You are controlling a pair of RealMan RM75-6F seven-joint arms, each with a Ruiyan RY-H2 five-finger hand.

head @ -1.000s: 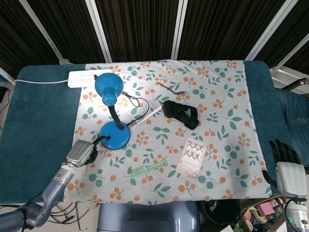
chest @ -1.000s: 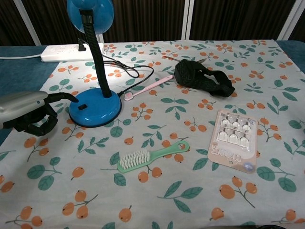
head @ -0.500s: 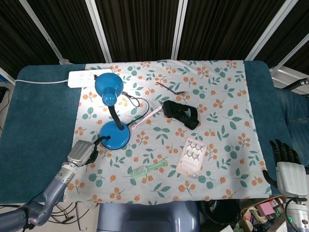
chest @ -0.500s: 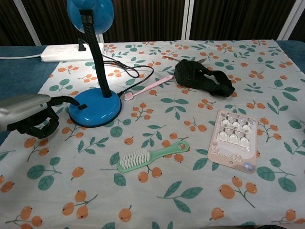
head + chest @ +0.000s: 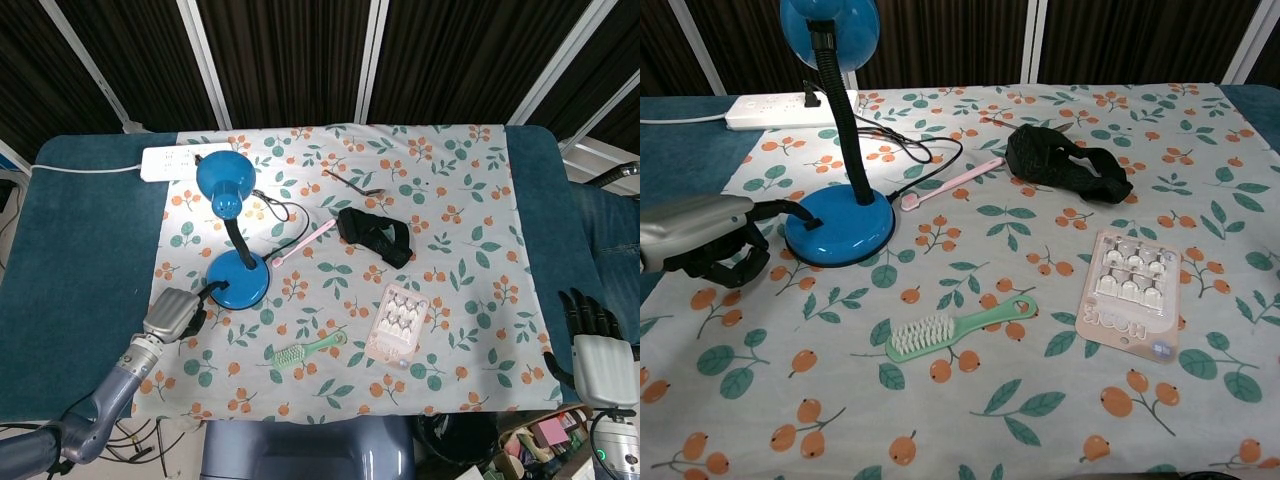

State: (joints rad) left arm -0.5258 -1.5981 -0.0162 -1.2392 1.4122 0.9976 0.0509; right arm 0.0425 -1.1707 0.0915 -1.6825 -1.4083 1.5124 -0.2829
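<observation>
A blue desk lamp stands on the flowered cloth, its base (image 5: 240,282) (image 5: 845,228) at the left and its shade (image 5: 222,180) bent over on a black gooseneck. My left hand (image 5: 170,315) (image 5: 705,235) lies just left of the base, fingers curled in with nothing inside them. One outstretched finger (image 5: 780,208) reaches over the base's rim to the switch on top. My right hand (image 5: 595,350) hangs off the table's right edge, fingers apart and holding nothing; the chest view does not show it.
A white power strip (image 5: 180,160) (image 5: 775,108) lies at the back left, with the lamp's cord running to it. A pink toothbrush (image 5: 303,243), a black cloth bundle (image 5: 375,235), a green hairbrush (image 5: 305,353) and a blister pack (image 5: 397,322) are spread over the cloth.
My left hand has edged right toward the lamp; its outstretched finger now lies on the base and covers the dark switch seen earlier. The right hand has not moved.
</observation>
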